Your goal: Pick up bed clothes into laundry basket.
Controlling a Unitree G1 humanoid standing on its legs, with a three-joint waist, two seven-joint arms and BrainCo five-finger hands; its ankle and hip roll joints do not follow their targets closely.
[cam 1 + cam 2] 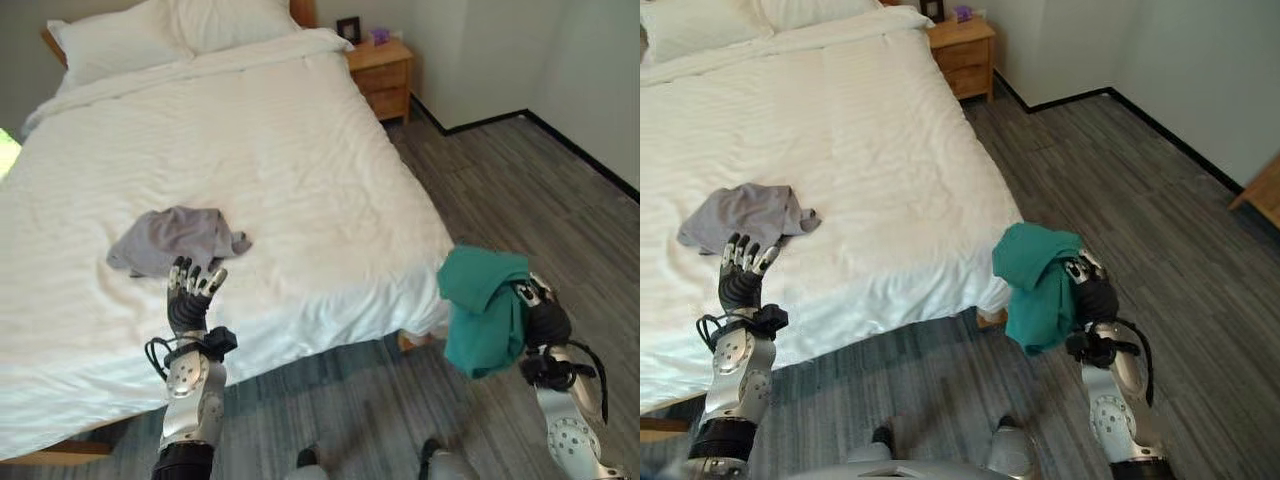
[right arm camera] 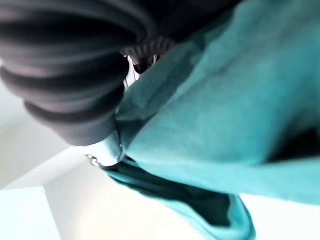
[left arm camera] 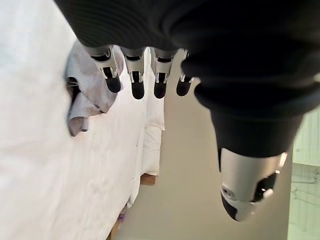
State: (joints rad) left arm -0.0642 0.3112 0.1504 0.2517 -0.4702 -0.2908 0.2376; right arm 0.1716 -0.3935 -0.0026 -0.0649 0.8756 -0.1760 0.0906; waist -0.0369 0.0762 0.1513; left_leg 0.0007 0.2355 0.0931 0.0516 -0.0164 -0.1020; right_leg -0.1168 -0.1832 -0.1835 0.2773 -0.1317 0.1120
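My right hand [image 1: 1092,290] grips a bunched teal garment [image 1: 1038,285] off the bed's [image 1: 300,170] corner, above bare floor [image 1: 1160,210]. My left hand [image 1: 190,292], fingers relaxed, hovers beside a crumpled grey garment [image 1: 175,238].

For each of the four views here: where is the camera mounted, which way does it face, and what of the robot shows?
Left eye view: head camera, facing down at the bed, grey garment, left hand open, right hand holding the teal garment.
Right eye view: same head, same scene, both arms.
Left wrist view: along the left hand's straight fingers toward the grey garment.
Right wrist view: ribbed cover and teal cloth, close up.
Shared: the eye views and left wrist view show the grey garment.
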